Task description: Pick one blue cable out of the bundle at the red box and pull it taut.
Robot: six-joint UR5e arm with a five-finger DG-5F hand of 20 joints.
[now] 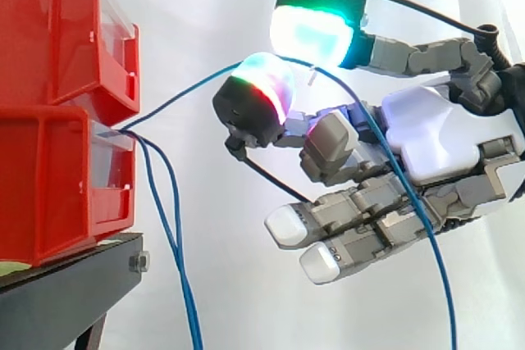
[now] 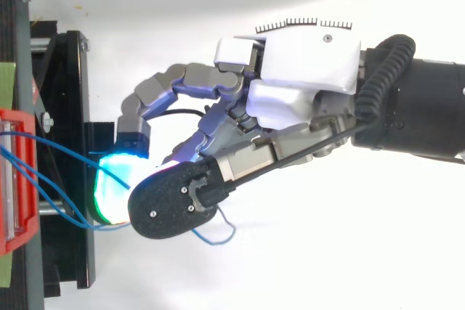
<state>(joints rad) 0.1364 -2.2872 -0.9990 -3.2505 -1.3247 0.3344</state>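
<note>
Two red bins are stacked at the left on a black stand. Blue cables come out between them at the front lip. One blue cable runs up and to the right, nearly straight, to my hand. Two glowing fingertips meet on it there and pinch it. Past the pinch its free end drops across the palm and out of the bottom. The other fingers lie straight below. In the top view my hand reaches left towards the red bin.
Two more blue cables hang slack from the bins down past the stand's edge. The black stand lies well below and left of my fingertips. A white curtain forms the backdrop.
</note>
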